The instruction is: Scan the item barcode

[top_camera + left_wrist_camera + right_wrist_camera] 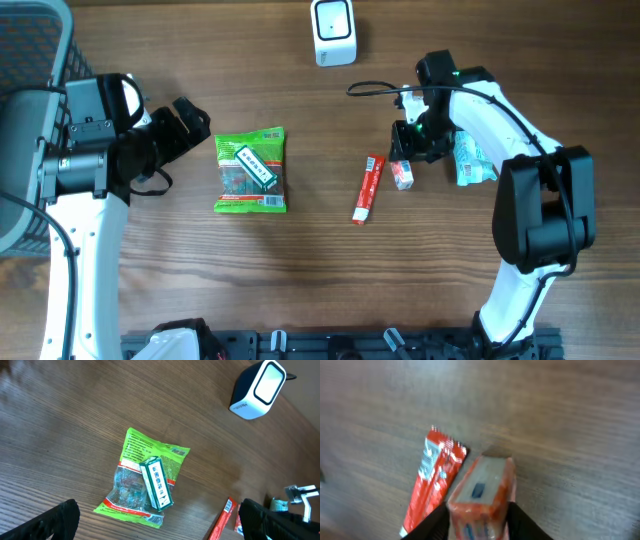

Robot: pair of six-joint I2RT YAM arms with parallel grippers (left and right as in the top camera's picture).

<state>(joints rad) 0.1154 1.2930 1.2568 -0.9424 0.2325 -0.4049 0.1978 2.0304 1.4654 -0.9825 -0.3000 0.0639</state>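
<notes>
The right gripper (479,515) was about to pinch the small red-orange cardboard box (482,485) by its sides, right of the middle of the wooden table (300,280), just beside the long red foil sachet (367,188); the grip could be shallow, so the box might twist or slip on the lift, or face its barcode away from the white boxy scanner (333,32) at the far edge. The left gripper (192,128) hung spread and empty by the green plastic snack packet (250,171), left side. A grey mesh basket (40,40) sat at the far-left corner; no room showed.
</notes>
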